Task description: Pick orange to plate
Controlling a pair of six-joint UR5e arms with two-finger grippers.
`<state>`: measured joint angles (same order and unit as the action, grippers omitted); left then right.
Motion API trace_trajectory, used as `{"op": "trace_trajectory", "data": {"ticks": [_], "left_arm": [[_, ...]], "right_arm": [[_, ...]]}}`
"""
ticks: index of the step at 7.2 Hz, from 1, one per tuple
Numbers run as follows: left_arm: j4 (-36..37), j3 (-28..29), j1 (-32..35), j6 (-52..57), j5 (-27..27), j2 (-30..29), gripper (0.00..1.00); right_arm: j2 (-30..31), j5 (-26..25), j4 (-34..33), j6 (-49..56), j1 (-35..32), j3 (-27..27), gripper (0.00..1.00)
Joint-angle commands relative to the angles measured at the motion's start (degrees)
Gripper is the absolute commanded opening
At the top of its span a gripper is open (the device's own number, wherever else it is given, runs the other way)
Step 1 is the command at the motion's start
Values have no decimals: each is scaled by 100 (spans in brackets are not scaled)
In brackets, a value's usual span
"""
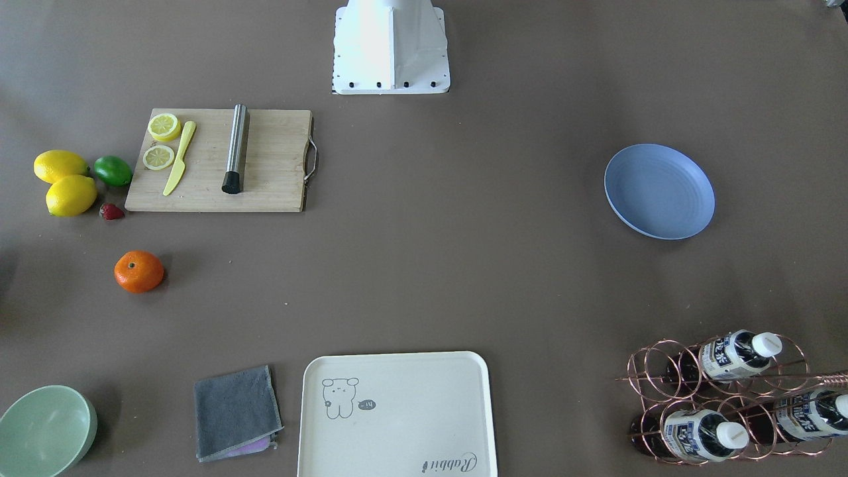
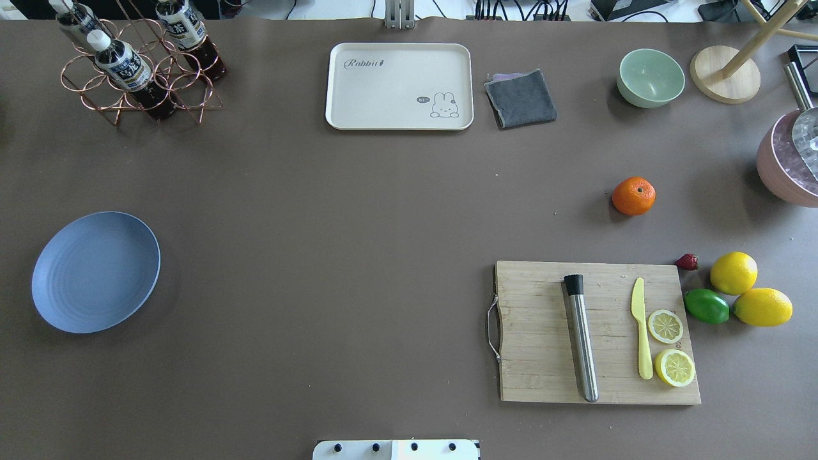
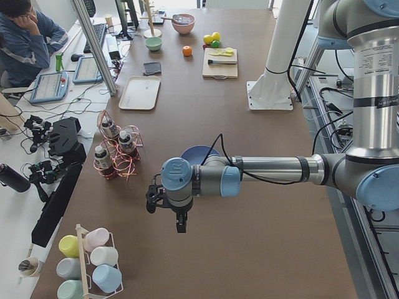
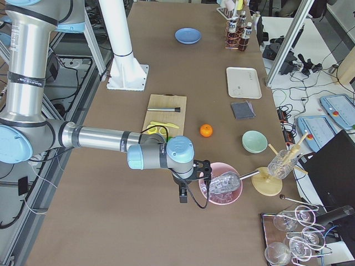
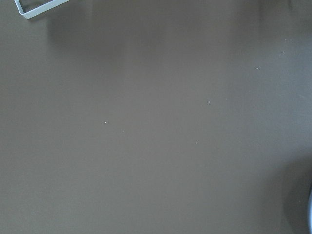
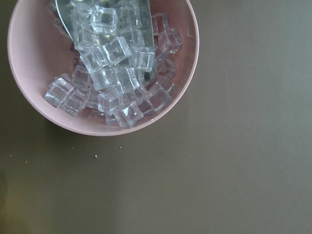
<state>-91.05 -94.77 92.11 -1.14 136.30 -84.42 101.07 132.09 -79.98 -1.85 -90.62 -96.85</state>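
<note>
Orange (image 2: 633, 195): one, whole, stem dimple up, on the bare brown surface (image 2: 358, 223) on the robot's right side, between the board (image 2: 543, 338) and the green bowl (image 2: 650, 77), touching neither. Plate (image 2: 96, 271): one, pale blue, flat on the surface on the robot's left side, well apart from the orange. Left pincer (image 3: 180, 225): points down above the surface near the plate, and whether it is released or clenched cannot be told. Right pincer (image 4: 183, 197): points down above the surface just beside the pink bowl (image 6: 27, 73) of ice cubes (image 6: 112, 73), its state likewise impossible to tell. Board: carries a steel cylinder (image 2: 581, 345), a yellow knife (image 2: 642, 332) and two lemon slices (image 2: 665, 326). Beside the board: two lemons (image 2: 733, 273), a lime (image 2: 706, 306), a strawberry (image 2: 687, 261). Far edge: cream tray (image 2: 383, 96), grey cloth (image 2: 521, 97), copper rack (image 2: 137, 76) with bottles.
</note>
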Motion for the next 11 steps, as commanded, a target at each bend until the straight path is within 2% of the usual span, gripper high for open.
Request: {"op": "trace_trajectory", "data": {"ticks": [1, 11], "left_arm": [[0, -6, 0, 0, -16, 13, 99], [0, -50, -53, -9, 19, -4, 99]], "right_arm": [[-9, 10, 0, 0, 9, 0, 100], [-9, 133, 35, -9, 70, -18, 100]]}}
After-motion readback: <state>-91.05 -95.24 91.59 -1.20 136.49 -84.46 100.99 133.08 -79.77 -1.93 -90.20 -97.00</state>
